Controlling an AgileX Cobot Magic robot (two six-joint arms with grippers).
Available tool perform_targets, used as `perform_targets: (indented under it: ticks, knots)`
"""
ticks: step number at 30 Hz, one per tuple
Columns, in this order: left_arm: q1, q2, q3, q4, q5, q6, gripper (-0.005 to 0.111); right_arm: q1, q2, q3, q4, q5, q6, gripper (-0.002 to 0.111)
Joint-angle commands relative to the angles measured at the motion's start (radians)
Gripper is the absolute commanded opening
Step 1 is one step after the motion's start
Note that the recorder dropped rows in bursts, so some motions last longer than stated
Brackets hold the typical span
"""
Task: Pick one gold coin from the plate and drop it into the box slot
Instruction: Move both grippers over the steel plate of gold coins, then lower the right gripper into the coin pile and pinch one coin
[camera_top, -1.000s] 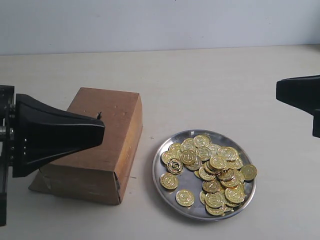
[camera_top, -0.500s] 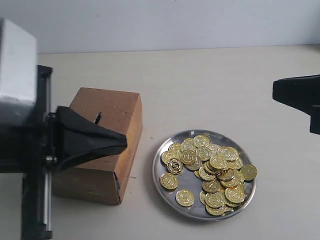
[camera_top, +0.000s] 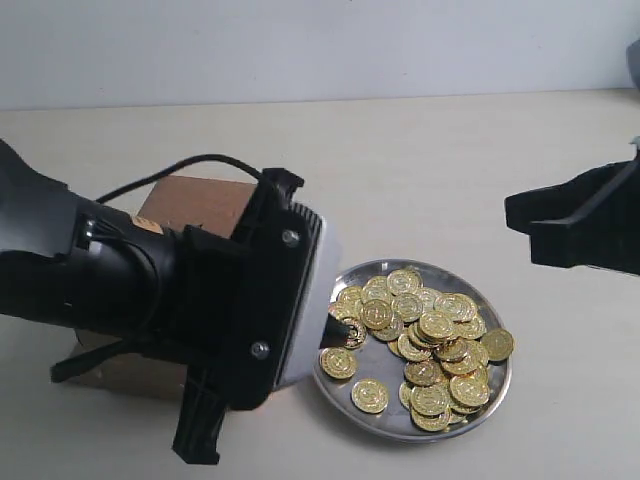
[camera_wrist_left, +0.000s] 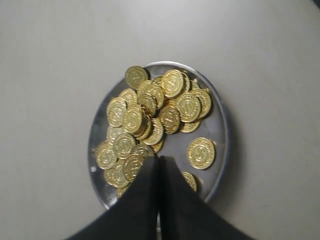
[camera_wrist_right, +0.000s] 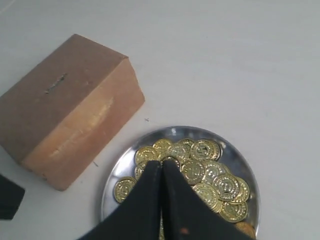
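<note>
Left gripper hovers at the left rim of the round shiny silver metal plate, black fingers pressed tight together with nothing between them, so no coin is in hand. The right gripper hangs off to the right of the plate, also clamped closed and empty. The gold coins all lie on the plate, which sits on the pale table just right of the brown rectangular cardboard box. The narrow dark slot is on the box's top face; the left arm hides it in the exterior view, but the right wrist view shows it plainly. By my read this is the reach for a coin, and the jaws need to part before they go any lower. The smart target looks like the lone coin lying flat on bare metal at the near left of the plate, clear of the heap. Straddle its edges and close gently, since a thin coin on slick metal will likely skate. Check that only one comes up, then turn it edge-on along the slit. The tally: one plate, one box, one slot, two grippers, and roughly thirty coins, overlapping too much for an exact count.
</note>
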Motion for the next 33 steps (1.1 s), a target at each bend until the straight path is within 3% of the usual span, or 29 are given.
perform_targets:
  ticks: [1,13,18,21,24,28,33]
  knots:
    - [-0.032,0.052,-0.008,0.010,-0.026,0.001,0.000,0.002,0.140,0.001,0.008,-0.070,-0.009,0.000]
    - [-0.040,0.086,-0.008,0.006,-0.058,-0.006,0.000,0.004,0.455,-0.080,0.006,-0.042,-0.038,0.000]
    - [-0.040,0.086,-0.008,0.006,-0.035,-0.045,0.000,0.073,0.559,-0.170,-0.018,0.048,-0.080,0.000]
    - [-0.040,0.080,-0.008,0.006,-0.007,-0.071,0.000,0.117,0.605,-0.227,-0.207,0.075,0.010,0.000]
    - [-0.040,0.078,-0.004,0.008,-0.005,-0.071,0.000,0.130,0.649,-0.277,-0.467,0.131,0.258,0.000]
    - [-0.040,0.078,-0.004,0.008,-0.007,-0.071,0.000,0.130,0.674,-0.333,-0.566,0.232,0.359,0.017]
    - [-0.040,0.078,-0.004,0.008,-0.007,-0.071,0.000,0.130,0.683,-0.350,-0.532,0.258,0.351,0.056]
